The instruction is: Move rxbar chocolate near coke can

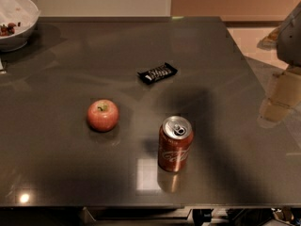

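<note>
The rxbar chocolate (157, 73) is a flat black bar with white lettering, lying on the dark table (56, 173) a little beyond its middle. The coke can (175, 144) stands upright nearer the front edge, red with a silver top, well in front of the bar. My gripper (275, 102) hangs at the right edge of the view, over the table's right side, far from both the bar and the can, and holds nothing that I can see.
A red apple (102, 115) sits left of the can. A white bowl (15, 20) with some food stands at the back left corner. The table's right edge runs close under the arm (291, 34).
</note>
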